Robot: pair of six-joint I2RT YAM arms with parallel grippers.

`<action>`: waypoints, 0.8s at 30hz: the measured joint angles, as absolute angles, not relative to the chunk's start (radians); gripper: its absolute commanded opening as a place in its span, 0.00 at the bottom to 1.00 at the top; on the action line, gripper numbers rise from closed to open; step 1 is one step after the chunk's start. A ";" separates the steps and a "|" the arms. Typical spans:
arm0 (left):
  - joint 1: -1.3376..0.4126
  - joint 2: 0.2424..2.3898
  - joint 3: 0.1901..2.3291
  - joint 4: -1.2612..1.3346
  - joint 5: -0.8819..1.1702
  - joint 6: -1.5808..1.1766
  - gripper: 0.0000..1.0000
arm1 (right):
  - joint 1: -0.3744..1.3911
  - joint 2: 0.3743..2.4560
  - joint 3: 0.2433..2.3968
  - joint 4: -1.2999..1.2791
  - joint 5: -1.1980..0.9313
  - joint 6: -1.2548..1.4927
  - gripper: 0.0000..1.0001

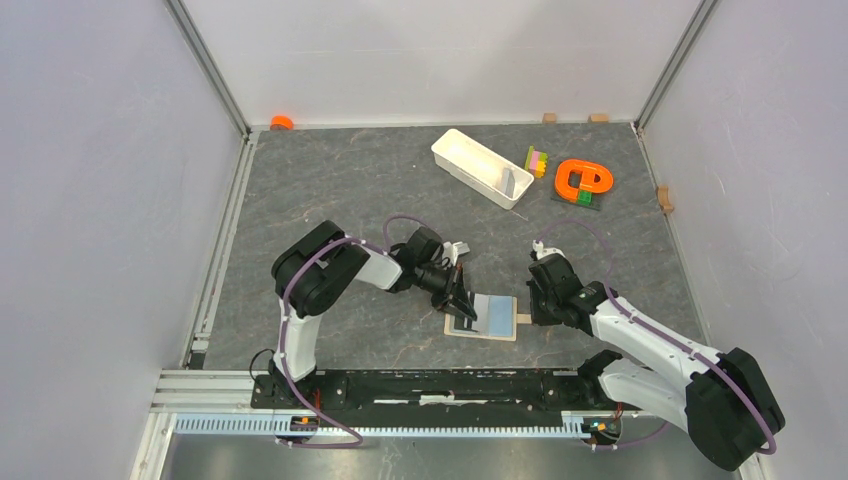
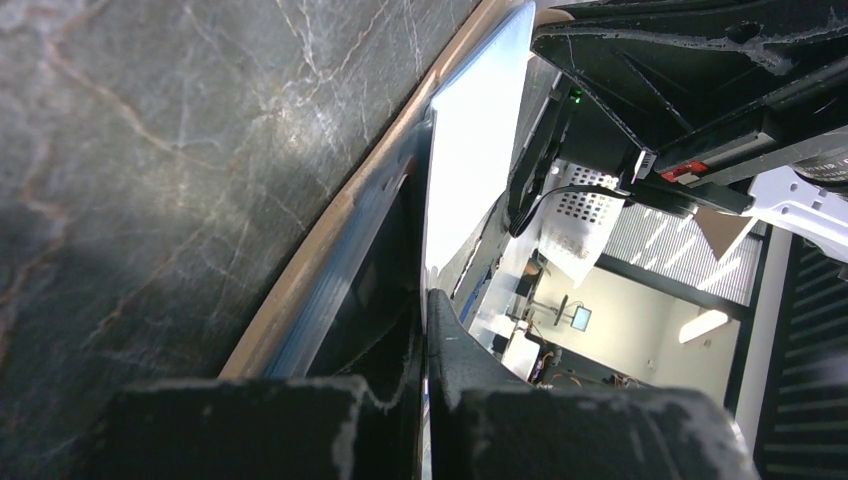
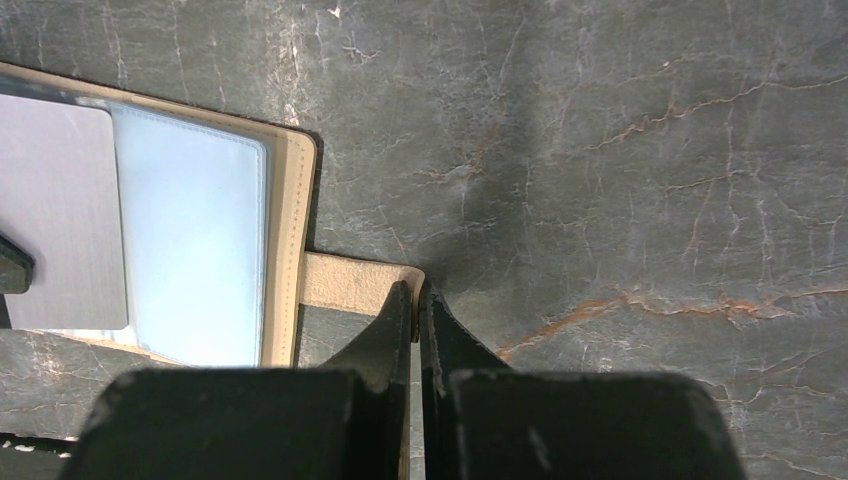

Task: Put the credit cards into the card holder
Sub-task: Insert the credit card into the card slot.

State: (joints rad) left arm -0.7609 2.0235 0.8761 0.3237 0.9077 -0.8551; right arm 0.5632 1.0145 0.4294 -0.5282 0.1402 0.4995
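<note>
Looking from the top camera, you see the card holder open on the table, with the left gripper at its 9 o'clock and the right gripper at its 3 o'clock. In your left wrist view, the jaws are closed on a pale card, edge-on against the holder. In your right wrist view, the fingers pinch the snap tab; the card covers the holder's 9 o'clock half.

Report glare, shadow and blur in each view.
Top external: even light, sharp, only soft shadows. Left wrist: the pale card glares white above the dark left gripper. Right wrist: a soft shadow on the table beyond the right gripper; card holder crisp.
</note>
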 measured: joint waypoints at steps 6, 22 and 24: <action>-0.770 2.032 0.871 0.352 0.910 -0.872 0.02 | 0.563 1.015 0.428 -0.527 0.140 0.500 0.00; -0.782 2.058 0.840 0.489 0.917 -0.945 0.02 | 0.563 1.014 0.427 -0.526 0.140 0.500 0.00; -0.783 2.061 0.834 0.508 0.915 -0.955 0.02 | 0.563 1.014 0.427 -0.526 0.140 0.500 0.00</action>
State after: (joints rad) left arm -0.7834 2.0605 0.8345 0.5079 0.9150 -0.9554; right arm 0.5632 1.0142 0.4274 -0.5259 0.1402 0.4995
